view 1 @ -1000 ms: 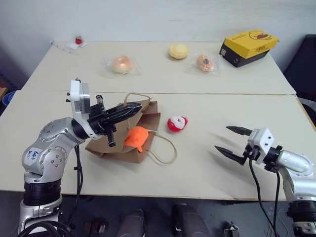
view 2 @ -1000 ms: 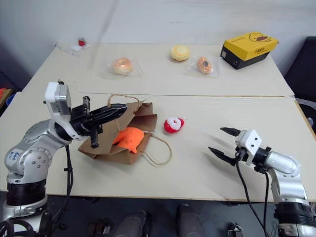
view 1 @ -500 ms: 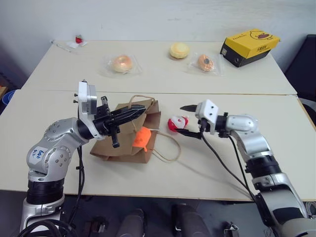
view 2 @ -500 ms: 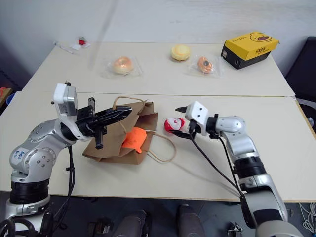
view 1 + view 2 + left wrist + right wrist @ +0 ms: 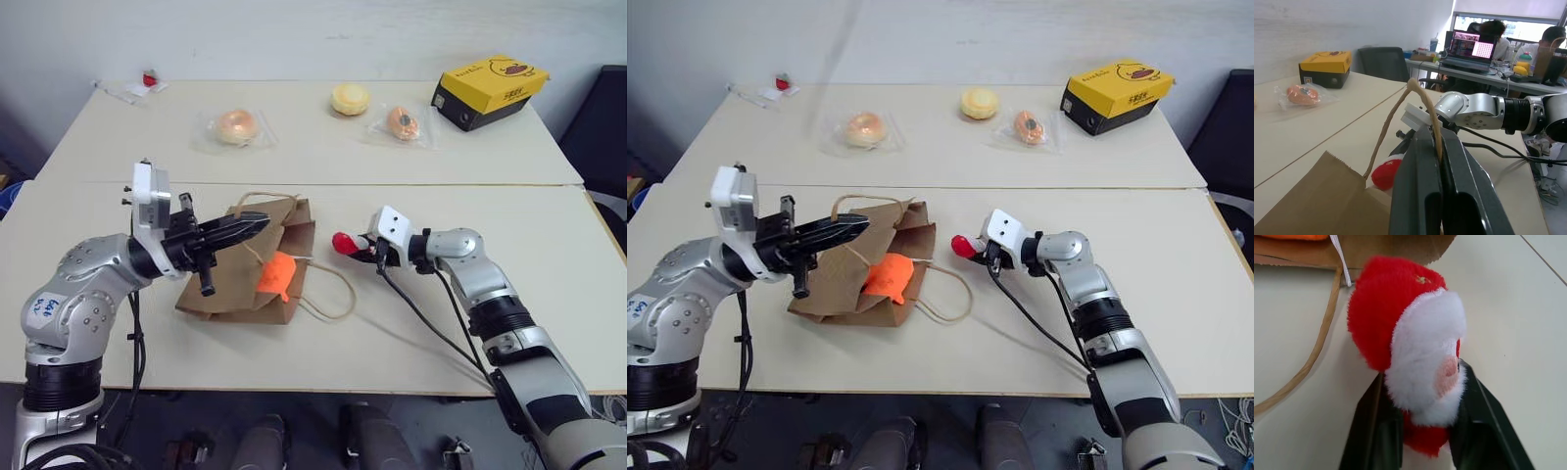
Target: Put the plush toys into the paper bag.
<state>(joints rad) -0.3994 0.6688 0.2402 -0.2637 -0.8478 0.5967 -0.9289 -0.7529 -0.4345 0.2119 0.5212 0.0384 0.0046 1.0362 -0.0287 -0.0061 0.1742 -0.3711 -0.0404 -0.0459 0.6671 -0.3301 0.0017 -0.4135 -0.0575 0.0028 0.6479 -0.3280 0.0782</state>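
My right gripper is closed on the red plush toy; in the right wrist view the two black fingers press the lower part of the toy from both sides, and most of the soft body stands out past the tips. This is my first worry: the grip sits low on a soft, round thing, so I think the toy could squeeze out or roll between the fingers when I lift and swing it toward the bag. My left gripper is shut on one twisted handle of the paper bag, and it holds that handle up above the table. The bag itself looks rather flat, lying on its side, and I cannot tell how wide the mouth is open. The orange plush toy lies at the mouth of the bag, and from these views I cannot say if it is fully inside or only half. If I push the red toy in, it may meet the orange one and knock it out, or it may catch the loose second handle that lies on the table beside the mouth. Also the handle is thin paper, so a strong pull with the left arm could tear it or drag the whole bag.
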